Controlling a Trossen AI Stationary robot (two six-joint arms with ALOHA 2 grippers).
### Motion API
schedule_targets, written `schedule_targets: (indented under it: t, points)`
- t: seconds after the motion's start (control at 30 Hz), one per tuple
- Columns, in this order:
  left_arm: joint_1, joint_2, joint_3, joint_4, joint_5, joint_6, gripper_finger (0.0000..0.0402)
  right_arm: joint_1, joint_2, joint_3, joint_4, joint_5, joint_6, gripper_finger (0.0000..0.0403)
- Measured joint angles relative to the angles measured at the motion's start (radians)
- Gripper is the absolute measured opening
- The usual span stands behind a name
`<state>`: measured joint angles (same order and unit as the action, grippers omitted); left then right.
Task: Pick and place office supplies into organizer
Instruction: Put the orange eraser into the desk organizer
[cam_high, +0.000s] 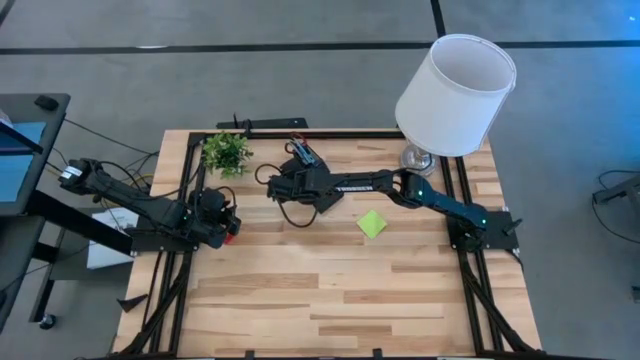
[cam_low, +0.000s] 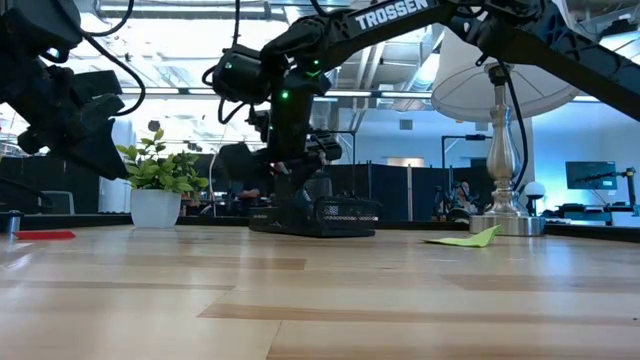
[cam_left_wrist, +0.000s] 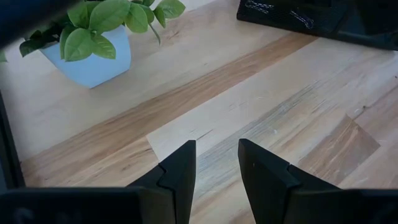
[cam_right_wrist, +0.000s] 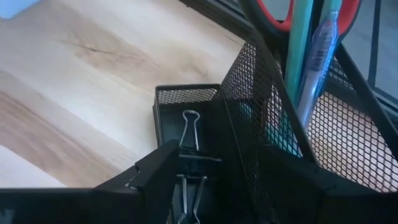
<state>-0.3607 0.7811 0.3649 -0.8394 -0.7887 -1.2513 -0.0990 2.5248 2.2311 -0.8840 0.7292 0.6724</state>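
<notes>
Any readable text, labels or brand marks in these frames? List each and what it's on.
"TROSSEN": white letters on the right arm, low view.
Same arm's white lettering in the high view: too small to read.
Pale marks on the organizer in the left wrist view: not legible.
Screens in the room behind: too far to read.
Nothing else readable.

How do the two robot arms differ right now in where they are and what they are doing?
The right gripper reaches across to the black organizer, its fingers open just above the low tray, where a binder clip lies. The left gripper sits back near the table's left edge, beside the potted plant, its fingers empty over bare wood. Both are dark two-finger arms.
</notes>
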Motion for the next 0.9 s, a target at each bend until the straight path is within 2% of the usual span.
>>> schedule_targets:
  t: [0.23, 0.4, 0.57, 0.67, 0.9]
  points:
    - [0.0, 0.0, -0.044, 0.012, 0.022, -0.026, 0.0116, 0.021, 0.0, 0.0, 0.042, 0.001, -0.034, 0.0219]
    - [0.0, 0.0, -0.103, 0.046, 0.105, -0.053, 0.0116, 0.084, -0.001, 0.046, 0.044, -0.071, -0.158, 0.0203]
    - [-0.018, -0.003, -0.106, 0.125, 0.137, -0.021, 0.0116, 0.168, -0.003, 0.095, 0.035, -0.037, -0.212, 0.0189]
    - [-0.061, -0.003, -0.106, 0.176, 0.199, 0.0, 0.0116, 0.211, -0.004, 0.127, 0.005, -0.026, -0.213, 0.0183]
    - [-0.241, -0.003, -0.106, 0.177, 0.19, -0.119, 0.0116, 0.288, -0.002, 0.124, -0.126, -0.021, -0.172, 0.0175]
